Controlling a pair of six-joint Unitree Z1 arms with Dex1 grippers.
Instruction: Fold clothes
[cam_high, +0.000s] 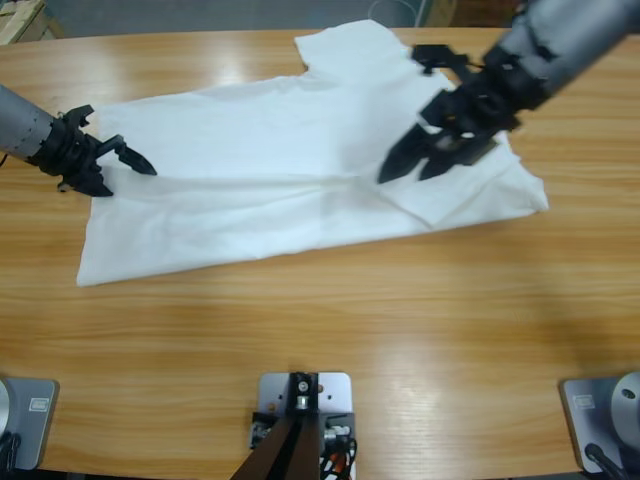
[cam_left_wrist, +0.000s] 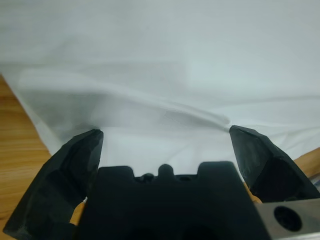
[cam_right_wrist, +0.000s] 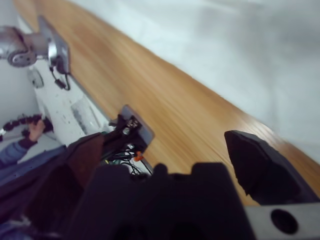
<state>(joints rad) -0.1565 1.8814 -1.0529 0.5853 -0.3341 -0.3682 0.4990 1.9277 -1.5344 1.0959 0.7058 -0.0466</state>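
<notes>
White cotton short-sleeved T-shirt (cam_high: 300, 185) lies flat on the long wooden table (cam_high: 330, 330), long axis running from one gripper to the other. Left gripper (cam_high: 135, 160), jaws released, sits at one short edge with cloth directly ahead. Right gripper (cam_high: 420, 160), jaws released, hovers above the opposite end; left is nearer.

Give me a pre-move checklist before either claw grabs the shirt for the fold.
1. Left claw open: ok.
2. Right claw open: ok.
3. Plain white short-sleeved cotton T-shirt lying wholly on the long wooden table: ok.
4. Shirt smooth: not ok, creases run across its middle.
5. Left claw lined up at the shirt's edge: ok.
6. Right claw's height above the fabric: well clear of it.
</notes>
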